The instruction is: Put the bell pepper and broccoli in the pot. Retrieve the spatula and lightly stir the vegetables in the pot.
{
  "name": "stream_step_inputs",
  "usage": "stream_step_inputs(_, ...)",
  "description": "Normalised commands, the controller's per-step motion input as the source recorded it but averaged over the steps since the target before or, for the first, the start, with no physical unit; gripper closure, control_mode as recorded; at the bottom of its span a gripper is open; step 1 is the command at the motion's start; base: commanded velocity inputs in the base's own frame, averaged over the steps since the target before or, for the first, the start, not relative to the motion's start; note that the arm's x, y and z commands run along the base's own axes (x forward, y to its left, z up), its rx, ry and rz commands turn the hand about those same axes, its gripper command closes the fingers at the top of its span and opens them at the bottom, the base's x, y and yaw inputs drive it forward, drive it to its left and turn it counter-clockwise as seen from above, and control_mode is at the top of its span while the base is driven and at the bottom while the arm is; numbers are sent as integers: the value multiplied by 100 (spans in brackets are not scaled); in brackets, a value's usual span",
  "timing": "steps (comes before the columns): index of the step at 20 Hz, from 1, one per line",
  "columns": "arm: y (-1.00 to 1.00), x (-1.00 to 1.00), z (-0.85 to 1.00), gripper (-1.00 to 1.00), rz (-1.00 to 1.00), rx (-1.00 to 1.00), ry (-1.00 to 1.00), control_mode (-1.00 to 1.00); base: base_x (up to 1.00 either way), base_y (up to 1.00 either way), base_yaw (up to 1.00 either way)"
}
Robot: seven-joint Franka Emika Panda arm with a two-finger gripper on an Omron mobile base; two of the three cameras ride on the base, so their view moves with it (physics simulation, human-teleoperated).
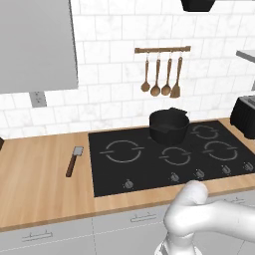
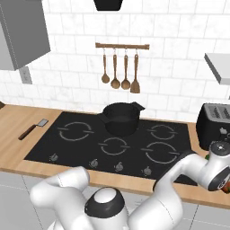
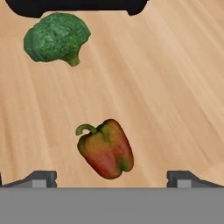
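A kitchen wall of white rectangular tiles (image 1: 114, 74) rises behind a light wooden countertop (image 1: 40, 179). A black glass cooktop with grey ring markings (image 1: 149, 164) is set into the counter, with a row of small knobs along its near edge. A wooden rail with four hanging wooden utensils (image 1: 162, 69) is fixed to the wall. A grey wall cabinet (image 1: 37, 45) hangs at the far left. A black toaster (image 2: 213, 126) stands at the right. Grey drawer fronts (image 1: 50, 234) run below the counter.

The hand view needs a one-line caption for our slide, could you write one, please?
Open gripper hovering over the bell pepper on the wooden counter, broccoli lying beyond.
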Motion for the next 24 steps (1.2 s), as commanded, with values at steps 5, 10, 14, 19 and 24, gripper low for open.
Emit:
stream_step_inputs(5, 0, 15, -24, -100, 0, 0, 0, -100, 0, 0, 0)
stream_step_inputs(10, 0, 14, -20, -100, 0, 0, 0, -100, 0, 0, 0)
stream_step_inputs(14, -3, 11, -19, -100, 0, 0, 0, -100, 0, 0, 0)
stream_step_inputs(19, -20, 6, -24, -100, 0, 1, 0, -100, 0, 0, 0)
stream_step_inputs(24, -24, 7, -24, 100, 0, 2, 0, -100, 0, 0, 0)
